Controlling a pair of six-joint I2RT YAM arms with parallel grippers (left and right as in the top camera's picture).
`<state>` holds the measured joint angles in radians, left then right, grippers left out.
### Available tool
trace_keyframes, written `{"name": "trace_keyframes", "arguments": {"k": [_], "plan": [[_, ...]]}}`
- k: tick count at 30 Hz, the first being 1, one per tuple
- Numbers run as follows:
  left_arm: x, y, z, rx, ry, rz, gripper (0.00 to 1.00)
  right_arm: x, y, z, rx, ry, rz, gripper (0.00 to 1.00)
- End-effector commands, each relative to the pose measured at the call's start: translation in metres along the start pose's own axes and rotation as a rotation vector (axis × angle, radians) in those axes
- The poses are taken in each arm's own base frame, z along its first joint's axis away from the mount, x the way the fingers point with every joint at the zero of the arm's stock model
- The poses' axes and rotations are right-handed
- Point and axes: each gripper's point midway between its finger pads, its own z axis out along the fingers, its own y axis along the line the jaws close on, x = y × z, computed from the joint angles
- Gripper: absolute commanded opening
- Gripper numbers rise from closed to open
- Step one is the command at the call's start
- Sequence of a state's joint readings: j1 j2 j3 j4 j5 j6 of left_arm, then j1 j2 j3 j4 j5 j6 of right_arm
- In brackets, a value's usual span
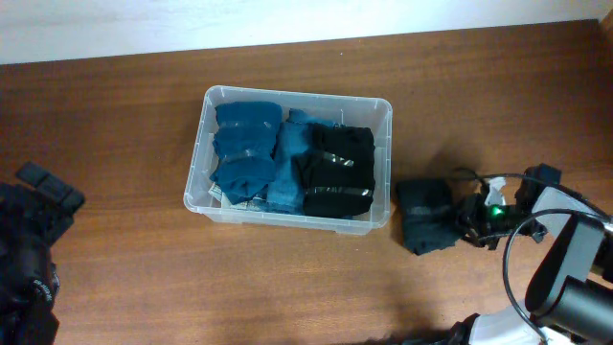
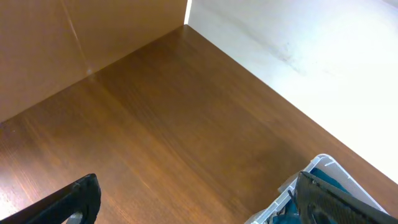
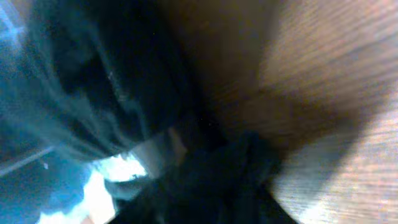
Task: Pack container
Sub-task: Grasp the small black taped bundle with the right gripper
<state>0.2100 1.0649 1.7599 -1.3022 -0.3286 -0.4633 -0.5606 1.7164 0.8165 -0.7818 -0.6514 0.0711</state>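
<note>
Overhead, the container (image 1: pixel 384 153) sits centred on the tabletop (image 1: pixel 115 115), long axis left-right, just left of the black bundle (image 1: pixel 426 216) at the nearer right tool (image 1: pixel 465 218), whose grip I cannot tell; left tool (image 2: pixel 199 202) gapes apart.

A brown wood-grain surface (image 1: pixel 115 125) fills most of the overhead view, and a white wall (image 1: pixel 192 24) runs along its far edge. From the left wrist the same surface (image 2: pixel 186 124) meets that pale wall (image 2: pixel 323 50) on a diagonal, with an upright brown wooden panel (image 2: pixel 93 31) closing the corner.

Inside the container (image 1: pixel 383 105) lie three folded piles side by side: a dark teal cloth stack (image 1: pixel 244 144) on the left, a lighter blue folded cloth (image 1: pixel 287 163) in the middle, and a black folded garment with shiny bands (image 1: pixel 335 172) on the right.

A crumpled black cloth bundle (image 1: pixel 428 216) sits on the surface to the right of these, outside the container. In the right wrist view it shows only as blurred dark fabric (image 3: pixel 124 93).
</note>
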Motion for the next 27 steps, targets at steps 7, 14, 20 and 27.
{"name": "trace_keyframes", "arguments": {"k": [7, 14, 20, 27], "plan": [[-0.002, 0.001, -0.002, -0.001, -0.005, 0.013, 0.99, 0.009, 0.069, -0.064, -0.124, -0.094, -0.108, 0.23], [-0.002, 0.001, -0.002, -0.001, -0.005, 0.013, 0.99, 0.043, 0.196, -0.170, -0.473, -0.320, -0.330, 0.18], [-0.002, 0.001, -0.002, -0.001, -0.005, 0.013, 0.99, 0.072, 0.260, -0.188, -0.590, -0.346, -0.459, 0.17], [-0.002, 0.001, -0.002, -0.001, -0.005, 0.013, 1.00, 0.104, 0.351, -0.170, -0.734, -0.319, -0.620, 0.18]]}}
